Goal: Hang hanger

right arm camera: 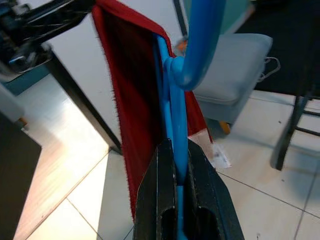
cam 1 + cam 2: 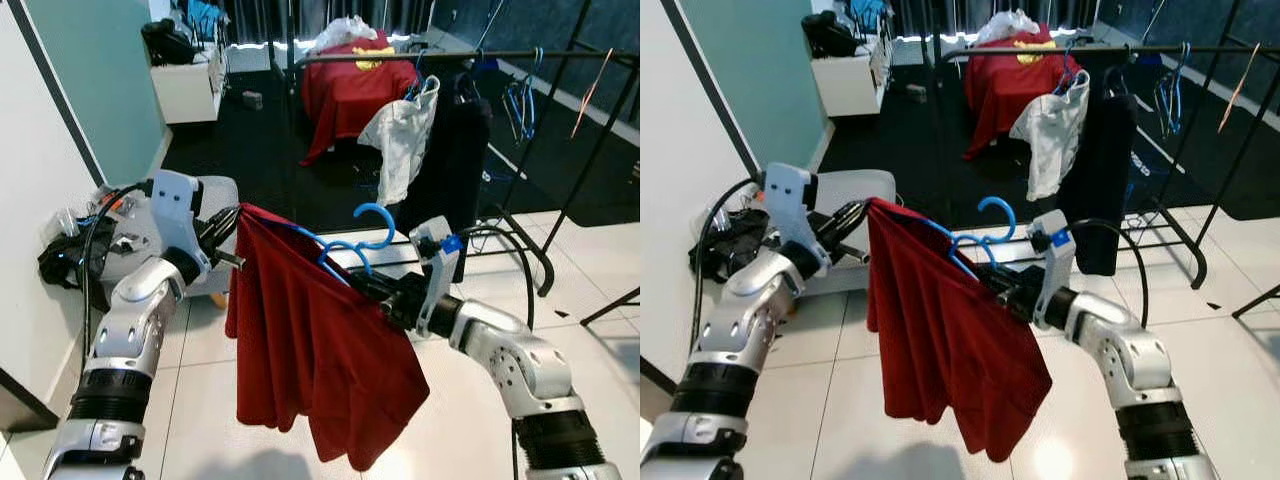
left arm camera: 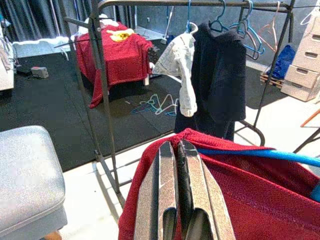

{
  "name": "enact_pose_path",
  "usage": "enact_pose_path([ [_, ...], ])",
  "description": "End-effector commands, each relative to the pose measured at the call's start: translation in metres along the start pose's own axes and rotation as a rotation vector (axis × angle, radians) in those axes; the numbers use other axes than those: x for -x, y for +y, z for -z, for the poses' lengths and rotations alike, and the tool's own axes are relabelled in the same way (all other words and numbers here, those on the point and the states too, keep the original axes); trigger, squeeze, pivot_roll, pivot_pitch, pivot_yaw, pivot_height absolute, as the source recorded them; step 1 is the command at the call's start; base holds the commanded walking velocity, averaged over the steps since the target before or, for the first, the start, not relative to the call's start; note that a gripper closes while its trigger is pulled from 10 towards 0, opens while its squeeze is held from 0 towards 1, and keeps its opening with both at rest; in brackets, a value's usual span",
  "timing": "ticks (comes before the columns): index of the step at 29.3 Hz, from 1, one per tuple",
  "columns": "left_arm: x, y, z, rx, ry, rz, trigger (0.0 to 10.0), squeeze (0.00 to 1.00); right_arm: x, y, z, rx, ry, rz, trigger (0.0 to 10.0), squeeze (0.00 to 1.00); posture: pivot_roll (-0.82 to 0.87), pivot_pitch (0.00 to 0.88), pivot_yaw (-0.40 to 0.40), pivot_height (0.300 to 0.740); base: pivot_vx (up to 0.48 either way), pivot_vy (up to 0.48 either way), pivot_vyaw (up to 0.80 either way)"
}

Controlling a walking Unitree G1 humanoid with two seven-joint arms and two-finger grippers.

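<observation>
The left pincer (image 2: pixel 232 232) pinches one upper corner of a dark red cloth (image 2: pixel 310 350), fingers pressed together on the fabric. The cloth drapes over a blue hanger (image 2: pixel 352 245) held in mid-air above the tiled floor (image 2: pixel 200 400), in front of the clothes rack (image 2: pixel 480 56). The right pincer (image 2: pixel 372 288) clamps the hanger's blue arm just below its hook.
</observation>
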State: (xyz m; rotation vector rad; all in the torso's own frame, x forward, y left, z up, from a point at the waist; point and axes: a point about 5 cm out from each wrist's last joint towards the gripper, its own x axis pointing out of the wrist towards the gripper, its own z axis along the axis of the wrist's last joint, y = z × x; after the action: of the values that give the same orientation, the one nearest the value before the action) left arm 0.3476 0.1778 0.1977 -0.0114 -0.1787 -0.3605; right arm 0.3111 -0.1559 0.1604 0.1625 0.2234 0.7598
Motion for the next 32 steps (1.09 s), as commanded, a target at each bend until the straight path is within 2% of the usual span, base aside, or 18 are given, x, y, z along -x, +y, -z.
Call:
enact_pose_path([
  [1, 0.006, 0.011, -0.007, -0.023, -0.014, -0.034, 0.0, 0.00, 0.004, -0.008, 0.003, -0.018, 0.014, 0.057, 10.0, 0.00, -0.09, 0.016, 0.039, 0.740, 0.000, 0.000, 0.00],
  [5, 0.008, 0.006, -0.001, -0.021, 0.012, -0.011, 0.0, 0.00, 0.006, -0.018, -0.003, -0.027, -0.020, 0.137, 10.0, 0.00, -0.09, 0.020, 0.041, 0.740, 0.000, 0.000, 0.00],
  [13, 0.009, 0.003, 0.002, -0.021, 0.029, 0.003, 0.0, 0.00, 0.007, -0.021, 0.000, -0.038, -0.006, 0.182, 10.0, 0.00, -0.09, 0.017, 0.040, 0.740, 0.000, 0.000, 0.00],
  [15, 0.010, 0.002, 0.004, -0.021, 0.040, 0.009, 0.0, 0.00, 0.009, -0.028, 0.001, -0.047, 0.011, 0.245, 10.0, 0.00, -0.09, 0.015, 0.040, 0.740, 0.000, 0.000, 0.00],
  [25, 0.010, 0.001, 0.006, -0.022, 0.050, 0.017, 0.0, 0.00, 0.012, -0.035, 0.002, -0.039, 0.019, 0.306, 10.0, 0.00, -0.09, 0.006, 0.040, 0.740, 0.000, 0.000, 0.00],
  [29, 0.009, 0.000, 0.006, -0.024, 0.053, 0.015, 0.0, 0.00, 0.010, -0.034, 0.000, -0.019, 0.001, 0.289, 10.0, 0.00, -0.09, 0.001, 0.041, 0.740, 0.000, 0.000, 0.00],
  [30, 0.007, -0.001, 0.007, -0.029, 0.059, 0.010, 10.0, 0.00, 0.007, -0.030, -0.003, -0.002, -0.023, 0.258, 10.0, 0.00, -0.09, 0.000, 0.041, 0.740, 0.000, 0.000, 0.00],
  [32, 0.007, -0.001, 0.007, -0.029, 0.059, 0.010, 10.0, 0.00, 0.007, -0.030, -0.003, -0.002, -0.023, 0.258, 10.0, 0.00, -0.09, 0.000, 0.041, 0.740, 0.000, 0.000, 0.00],
])
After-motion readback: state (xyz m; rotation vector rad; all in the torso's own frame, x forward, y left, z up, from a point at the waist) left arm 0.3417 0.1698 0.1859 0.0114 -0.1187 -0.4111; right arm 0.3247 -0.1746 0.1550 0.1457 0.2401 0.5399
